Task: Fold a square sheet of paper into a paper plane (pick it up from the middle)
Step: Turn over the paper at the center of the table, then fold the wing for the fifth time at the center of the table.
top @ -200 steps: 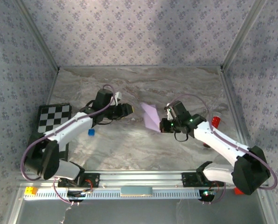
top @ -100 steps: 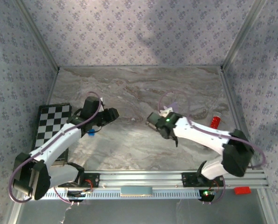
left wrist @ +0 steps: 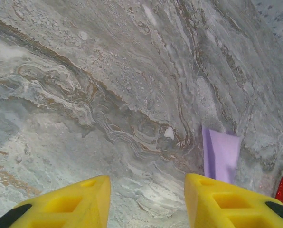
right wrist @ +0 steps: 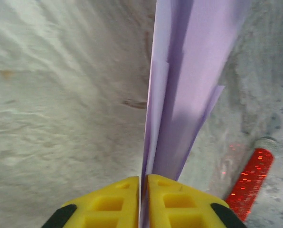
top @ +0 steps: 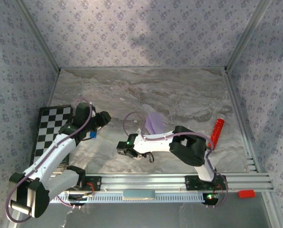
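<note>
Lilac and folded slim, the paper plane (right wrist: 189, 71) is being pinched at its near end by the right gripper (right wrist: 143, 183). In the right wrist view its jaws are pressing together on the layered edge. From above, the plane is showing near the middle of the marbled surface (top: 179, 90), just beyond the right forearm and apparently on edge. Whether it is touching the surface I cannot tell.

A second ago the right arm was reaching in from the right side. Now it is swinging across with its elbow tucked and its wrist left of centre. The left gripper (left wrist: 146, 194) was close beside the paper then. It is now pulling back towards the chequered board (top: 51, 127) and the small blue cube (top: 92, 135), its jaws spread and holding nothing. A red glittery tube (top: 216, 130) is lying well to the right of the plane.

Judging by this, the two-handed creasing is not looking finished yet, and the right arm is taking the paper alone. Thin paper gripped at one end could slip or unfold during such a quick swing.
</note>
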Robot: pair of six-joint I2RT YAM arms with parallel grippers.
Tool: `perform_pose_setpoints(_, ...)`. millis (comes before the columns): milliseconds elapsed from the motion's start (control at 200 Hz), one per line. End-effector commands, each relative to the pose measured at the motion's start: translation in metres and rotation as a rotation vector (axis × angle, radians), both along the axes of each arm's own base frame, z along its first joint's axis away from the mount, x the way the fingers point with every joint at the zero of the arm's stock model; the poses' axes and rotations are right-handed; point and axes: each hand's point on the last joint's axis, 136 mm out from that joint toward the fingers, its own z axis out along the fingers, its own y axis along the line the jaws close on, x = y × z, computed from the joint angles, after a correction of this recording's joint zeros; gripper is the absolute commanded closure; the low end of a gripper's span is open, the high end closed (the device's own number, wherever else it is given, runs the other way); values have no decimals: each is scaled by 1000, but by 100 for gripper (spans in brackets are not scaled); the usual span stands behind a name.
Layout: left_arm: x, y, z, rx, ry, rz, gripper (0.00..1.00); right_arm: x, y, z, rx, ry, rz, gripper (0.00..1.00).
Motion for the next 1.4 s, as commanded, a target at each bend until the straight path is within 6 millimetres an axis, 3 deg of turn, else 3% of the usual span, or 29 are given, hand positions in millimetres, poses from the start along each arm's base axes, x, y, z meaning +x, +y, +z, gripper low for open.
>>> perform_pose_setpoints(0,-4,8,0,2,5,26,55,-3,24,-3,171,81,-6,78)
perform_pose_setpoints(115,-3,6,-1,-4,14,14,54,-5,38,8,363,127,-12,54)
perform_pose_setpoints(200,-2,2,-2,-17,20,-1,54,-1,40,24,529,136,-42,51)
perform_pose_setpoints(300,0,-7,-4,-47,30,-41,54,8,33,30,799,193,-108,56)
perform_pose_setpoints(400,2,-22,-9,-86,50,-102,59,18,35,29,1143,342,-157,70)
perform_pose_setpoints(470,3,-31,-13,-112,70,-138,64,23,30,25,1251,405,-205,76)
perform_pose_setpoints(565,4,-43,-18,-138,83,-180,72,28,25,18,1280,457,-245,86)
perform_pose_setpoints(735,4,-61,-24,-155,113,-242,78,35,15,-8,1317,495,-364,91)
perform_pose_setpoints(1019,5,-101,-29,-208,153,-374,86,25,5,-39,1302,495,-565,91)
perform_pose_setpoints(1394,18,-171,-51,-286,251,-495,95,16,8,-51,1381,355,-859,91)
